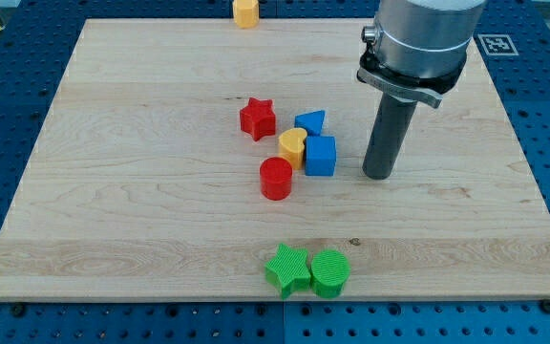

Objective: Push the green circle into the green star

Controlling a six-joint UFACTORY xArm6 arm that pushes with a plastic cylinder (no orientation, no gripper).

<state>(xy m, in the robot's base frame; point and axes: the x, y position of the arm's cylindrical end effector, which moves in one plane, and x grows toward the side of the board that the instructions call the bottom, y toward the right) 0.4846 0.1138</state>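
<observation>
The green circle [330,273] sits near the board's bottom edge, touching the right side of the green star [288,269]. My tip [379,175] rests on the board up and to the right of both, well apart from them, just right of the blue cube [320,156].
A cluster lies at the board's middle: a red star [257,118], a blue triangular block [310,122], a yellow heart [293,146] and a red cylinder [276,179]. A yellow block [245,11] sits at the top edge. The wooden board [113,191] lies on a blue pegboard table.
</observation>
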